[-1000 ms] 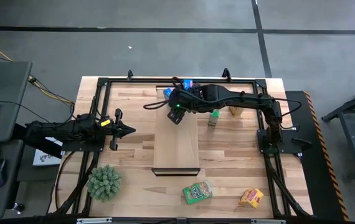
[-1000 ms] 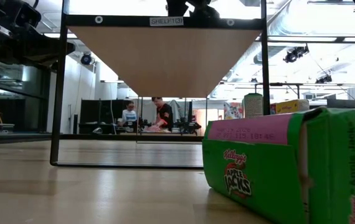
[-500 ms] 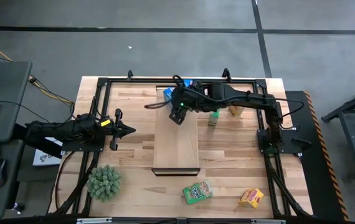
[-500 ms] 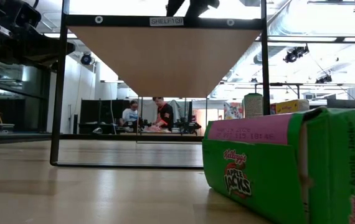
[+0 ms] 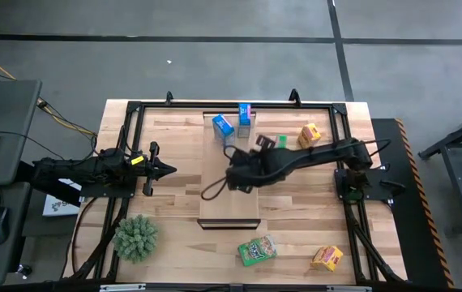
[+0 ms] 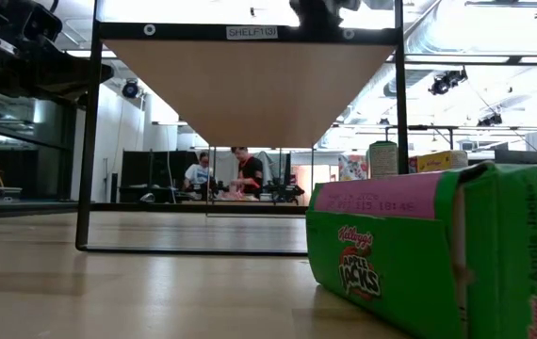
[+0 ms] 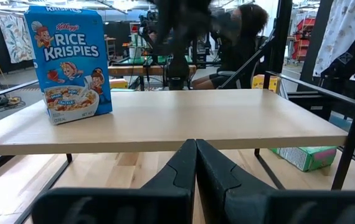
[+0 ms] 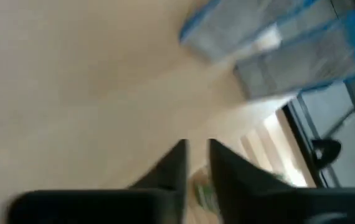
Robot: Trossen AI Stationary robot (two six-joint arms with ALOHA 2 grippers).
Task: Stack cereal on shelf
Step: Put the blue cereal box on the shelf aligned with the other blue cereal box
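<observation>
The shelf [image 5: 229,195] is a pale board raised on a black frame at the table's middle. One blue cereal box [image 5: 223,126] [image 7: 70,62] stands upright on its far left corner. A second blue box [image 5: 245,114] stands at its far edge. My right gripper [image 5: 233,177] [image 8: 196,155] hovers over the shelf's middle, blurred; its fingers are almost together with nothing between them. My left gripper [image 5: 166,169] [image 7: 196,149] waits shut, left of the shelf. A green box [image 5: 278,140] and a yellow box [image 5: 309,134] stand to the right of the shelf.
A green box [image 5: 257,250] [image 6: 438,254] and a yellow box [image 5: 327,258] lie near the table's front edge. A spiky green plant [image 5: 136,237] sits at the near left. The black frame [image 5: 134,113] rims the table. People sit in the room beyond [image 6: 240,174].
My right gripper has drawn back from the shelf's far end toward the near edge and now hangs over the shelf's middle. The blue box that it covered now shows, standing beside the second one on the shelf's far left corner.
</observation>
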